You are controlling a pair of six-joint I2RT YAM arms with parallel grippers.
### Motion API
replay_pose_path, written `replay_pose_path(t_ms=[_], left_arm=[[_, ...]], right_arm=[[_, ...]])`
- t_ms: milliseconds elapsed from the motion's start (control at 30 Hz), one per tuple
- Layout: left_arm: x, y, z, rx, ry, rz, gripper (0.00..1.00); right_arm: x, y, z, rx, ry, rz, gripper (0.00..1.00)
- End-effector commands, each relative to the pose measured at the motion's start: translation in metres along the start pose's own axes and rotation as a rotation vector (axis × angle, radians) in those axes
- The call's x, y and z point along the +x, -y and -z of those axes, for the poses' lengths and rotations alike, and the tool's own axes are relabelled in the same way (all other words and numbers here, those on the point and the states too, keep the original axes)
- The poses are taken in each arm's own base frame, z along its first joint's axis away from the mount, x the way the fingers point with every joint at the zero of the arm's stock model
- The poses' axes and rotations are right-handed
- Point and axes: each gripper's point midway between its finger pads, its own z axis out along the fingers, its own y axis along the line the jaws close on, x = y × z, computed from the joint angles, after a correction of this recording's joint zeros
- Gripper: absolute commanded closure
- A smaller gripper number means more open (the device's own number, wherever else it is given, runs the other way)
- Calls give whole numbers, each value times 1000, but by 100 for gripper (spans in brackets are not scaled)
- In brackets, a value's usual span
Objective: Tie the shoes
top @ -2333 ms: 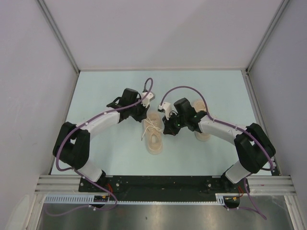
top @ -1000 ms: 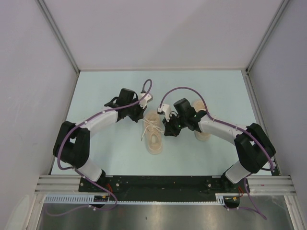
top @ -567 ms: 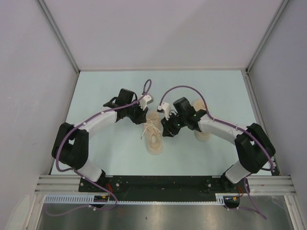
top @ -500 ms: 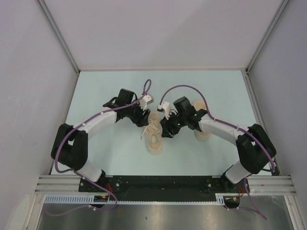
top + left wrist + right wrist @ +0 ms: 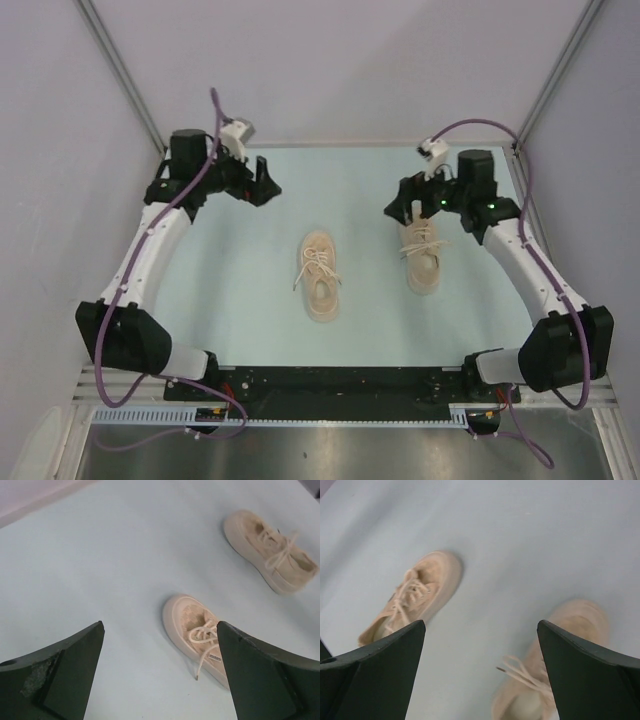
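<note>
Left gripper and right gripper hang wide open, empty, arms outstretched, clear of the shoes.

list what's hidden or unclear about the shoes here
Left shoe heel: left wrist view, hidden by a finger of the left hand.
Right shoe: right wrist view, blurred, cut off by the bottom edge and a finger of the right hand.
Laces: top view, too small to tell whether they are tied.
</note>
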Motion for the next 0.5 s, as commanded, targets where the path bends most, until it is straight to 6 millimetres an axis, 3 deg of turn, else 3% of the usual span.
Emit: replay_pose_path(t_ms=[0,67,100,167,200,267,300,467], left_arm=[[-8,-32,38,-161,48,138,0],[1,-45,44,-245,44,129,0],[24,-47,39,-254,5,150,0],[41,-51,40,-292,-8,150,0],[70,-51,35,-298,-56,182,1],[87,-53,32,-313,-61,195,0],[105,-53,31,-322,-83,211,0],[119,-57,29,-338,-123,213,0]], right_arm=[[-8,40,42,121,32,-100,0],[13,52,47,156,-24,-145,0],[21,60,51,183,-37,-168,0],[43,62,50,192,-73,-197,0],[52,64,49,205,-88,-207,0],[63,66,49,221,-102,-221,0],[75,66,47,227,-122,-240,0],[76,71,44,248,-103,-232,0]])
